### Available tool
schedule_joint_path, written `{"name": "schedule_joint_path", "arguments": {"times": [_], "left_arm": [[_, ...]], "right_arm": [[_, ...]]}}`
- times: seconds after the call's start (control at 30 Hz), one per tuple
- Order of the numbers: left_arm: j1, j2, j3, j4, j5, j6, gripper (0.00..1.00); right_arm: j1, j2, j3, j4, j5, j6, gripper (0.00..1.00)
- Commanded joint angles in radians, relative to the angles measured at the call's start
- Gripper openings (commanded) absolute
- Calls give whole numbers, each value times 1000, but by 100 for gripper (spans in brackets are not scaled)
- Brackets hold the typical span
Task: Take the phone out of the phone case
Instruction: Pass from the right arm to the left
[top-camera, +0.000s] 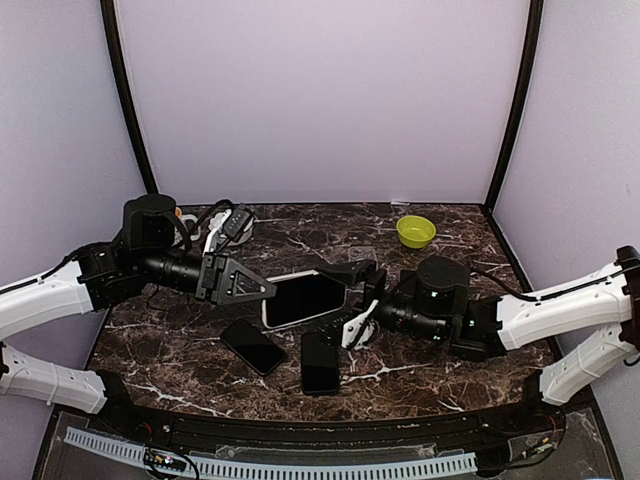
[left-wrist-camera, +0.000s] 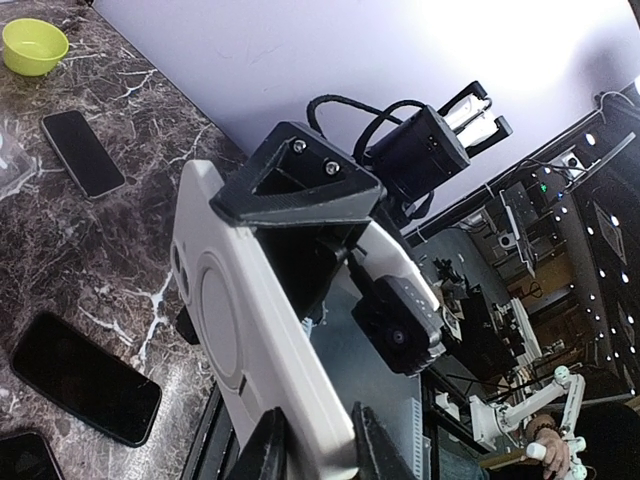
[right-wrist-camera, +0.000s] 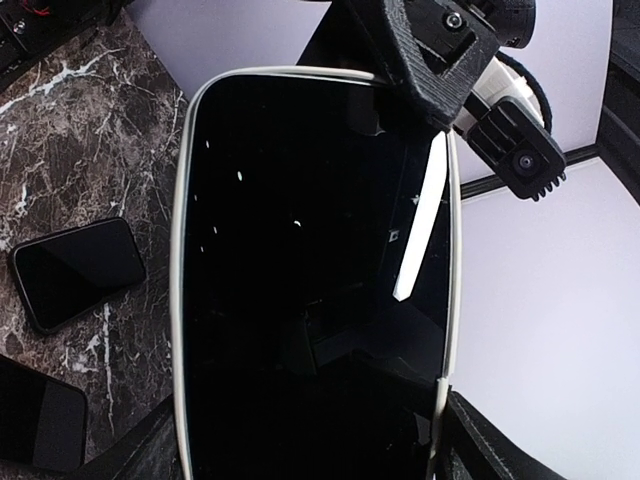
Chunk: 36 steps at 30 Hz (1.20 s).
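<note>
A black-screened phone (top-camera: 303, 298) in a white phone case (left-wrist-camera: 240, 330) is held in the air between both arms, over the middle of the table. My left gripper (left-wrist-camera: 322, 440) is shut on the case's short end, one finger on the back and one on the screen side. From the other end my right gripper (right-wrist-camera: 310, 440) spans the width, its fingers against the case's two long rims (right-wrist-camera: 181, 250). The dark screen (right-wrist-camera: 300, 250) fills the right wrist view, and the phone sits fully inside the case.
Two loose dark phones (top-camera: 253, 345) (top-camera: 320, 361) lie on the marble table (top-camera: 180, 350) under the held one. A green bowl (top-camera: 415, 231) stands at the back right. Cables and a white part (top-camera: 215, 235) lie at the back left.
</note>
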Motion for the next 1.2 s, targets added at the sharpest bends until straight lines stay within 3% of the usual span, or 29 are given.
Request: {"name": "schedule_joint_path", "arguments": {"times": [0.0,0.03,0.1,0.13,0.23,0.57,0.9,1.17], "left_arm": [[-28,-24,53,-116,-33,98,0],[-27,-25,58,-136,-50,122,0],[-27,-28,70,-171,-110,162,0],[-28,-27,77,-185,-153,178,0],[-28,-22,97,-226,-215,249,0],[-28,2,112,-225,-234,449,0],[-28,-32,78,-170,-207,616,0],[-28,-80,61,-155,-147,850,0]], "right_arm": [[4,-12,64,85,-15,56,1],[5,-20,59,76,-4,75,13],[4,-49,40,66,14,137,51],[4,-68,35,35,20,175,65],[-1,-132,39,-121,1,323,97],[-90,-309,37,-457,-193,732,99],[-237,-294,103,-604,-489,914,99],[-254,-190,193,-644,-579,948,99]]}}
